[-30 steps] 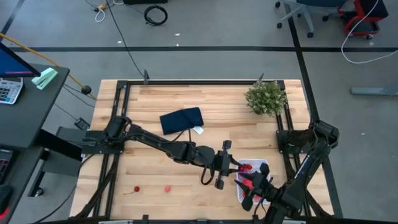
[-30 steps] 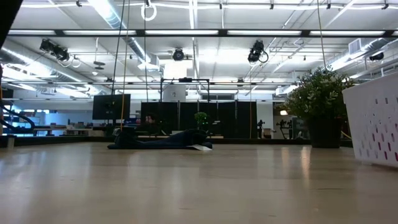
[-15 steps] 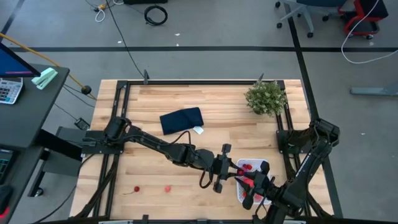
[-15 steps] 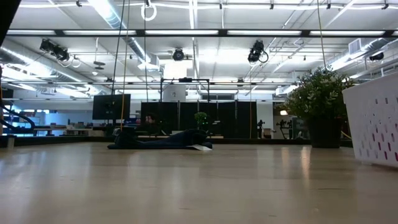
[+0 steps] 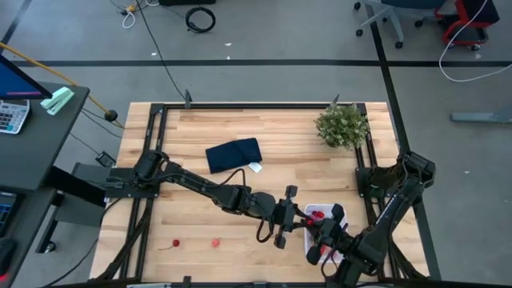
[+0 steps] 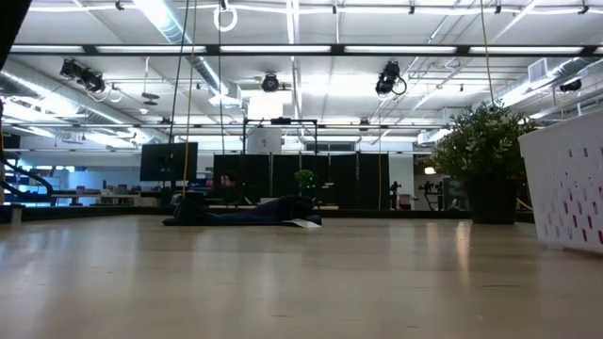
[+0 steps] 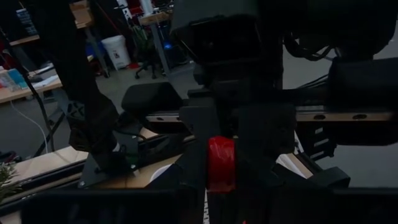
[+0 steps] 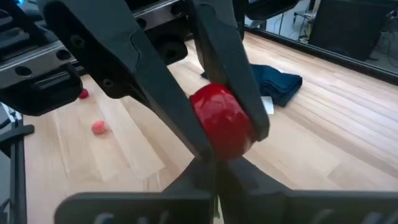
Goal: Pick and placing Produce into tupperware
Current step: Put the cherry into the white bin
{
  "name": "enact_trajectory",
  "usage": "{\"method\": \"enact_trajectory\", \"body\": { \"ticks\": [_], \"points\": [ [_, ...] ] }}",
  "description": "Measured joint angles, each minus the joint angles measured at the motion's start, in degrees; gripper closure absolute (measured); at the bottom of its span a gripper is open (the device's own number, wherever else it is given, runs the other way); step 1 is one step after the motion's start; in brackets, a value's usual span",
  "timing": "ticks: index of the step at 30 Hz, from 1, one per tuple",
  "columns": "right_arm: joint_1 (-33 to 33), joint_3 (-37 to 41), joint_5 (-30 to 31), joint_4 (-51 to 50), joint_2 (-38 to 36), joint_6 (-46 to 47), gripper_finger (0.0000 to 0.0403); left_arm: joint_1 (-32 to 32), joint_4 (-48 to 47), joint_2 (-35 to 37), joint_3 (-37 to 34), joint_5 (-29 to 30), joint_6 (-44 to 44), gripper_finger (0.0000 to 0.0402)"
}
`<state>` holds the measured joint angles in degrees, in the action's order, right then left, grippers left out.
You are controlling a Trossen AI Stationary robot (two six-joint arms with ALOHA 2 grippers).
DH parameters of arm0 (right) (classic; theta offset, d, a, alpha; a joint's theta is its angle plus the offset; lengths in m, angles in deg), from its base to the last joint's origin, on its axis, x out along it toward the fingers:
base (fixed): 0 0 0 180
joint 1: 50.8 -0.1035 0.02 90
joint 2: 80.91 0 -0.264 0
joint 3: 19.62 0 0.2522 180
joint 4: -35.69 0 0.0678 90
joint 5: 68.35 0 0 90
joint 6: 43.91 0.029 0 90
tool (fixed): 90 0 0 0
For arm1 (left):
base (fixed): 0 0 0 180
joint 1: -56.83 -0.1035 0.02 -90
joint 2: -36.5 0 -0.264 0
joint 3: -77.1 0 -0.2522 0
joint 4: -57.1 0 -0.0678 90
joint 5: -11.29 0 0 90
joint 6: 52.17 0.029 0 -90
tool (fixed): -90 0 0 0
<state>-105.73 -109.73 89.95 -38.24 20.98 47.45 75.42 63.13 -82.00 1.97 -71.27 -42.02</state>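
Start at the table's left front: two small bits of produce, a red bit [image 5: 175, 243] and a pink bit [image 5: 215, 240], lie on the bare wood well apart from the tupperware [image 5: 340, 211], so you have those left to fetch. Farther back, the navy cloth [image 5: 234, 155] is no part of the job.

Near the middle, your left gripper [image 5: 283, 218] has its fingers clenched on the bigger red piece [image 8: 221, 121], held in the air just beside the tupperware, so that one is not yet placed. Some red produce [image 5: 318, 214] already shows inside the tupperware, which sits at the table's right front, so you are partway, by my reckoning. You will not find the purple striped ball in any view.

Your right gripper [image 5: 318, 234] hangs over the tupperware with its fingers pressed together on the thin green stem, just under the red piece. The plant [image 5: 342, 125] stands at the right rear.

You have no brand, label or writing legible anywhere.
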Motion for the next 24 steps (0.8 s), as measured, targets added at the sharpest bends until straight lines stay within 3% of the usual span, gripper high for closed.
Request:
{"method": "enact_trajectory", "body": {
  "ticks": [11,16,24],
  "points": [
    [-0.7,0.0,-1.2,0.0,0.0,0.4,0.0399,0.0,-0.2,0.0,0.0,-0.1,0.0,0.0309],
    [-0.7,0.0,-1.4,0.0,0.0,0.1,0.0399,0.0,-0.4,0.0,0.0,-0.1,0.0,0.032],
    [-0.8,0.0,-6.8,0.0,0.0,0.0,0.0363,0.0,0.0,0.2,0.0,0.1,0.1,0.0324]
  ]
}}
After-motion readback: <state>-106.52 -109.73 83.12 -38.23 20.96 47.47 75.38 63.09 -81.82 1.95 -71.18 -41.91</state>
